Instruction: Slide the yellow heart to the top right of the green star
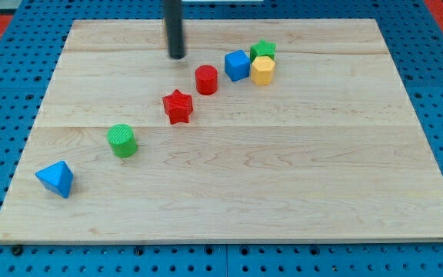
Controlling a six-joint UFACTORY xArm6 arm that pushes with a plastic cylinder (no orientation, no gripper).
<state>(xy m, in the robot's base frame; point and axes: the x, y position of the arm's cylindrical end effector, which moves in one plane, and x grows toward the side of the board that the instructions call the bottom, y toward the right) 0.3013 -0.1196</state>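
Note:
The yellow block point(262, 71) sits near the view's top, right of centre; I cannot make out its exact shape. It touches the green star point(264, 50), which lies just above it. A blue cube point(238, 65) sits against the yellow block's left side. My tip point(177, 56) is on the board well to the left of these three, above and left of the red cylinder point(206, 79), and touches no block.
A red star point(178, 106) lies below my tip. A green cylinder point(121, 141) and a blue triangular block point(56, 178) continue the diagonal toward the view's bottom left. The wooden board point(283, 192) rests on a blue perforated surface.

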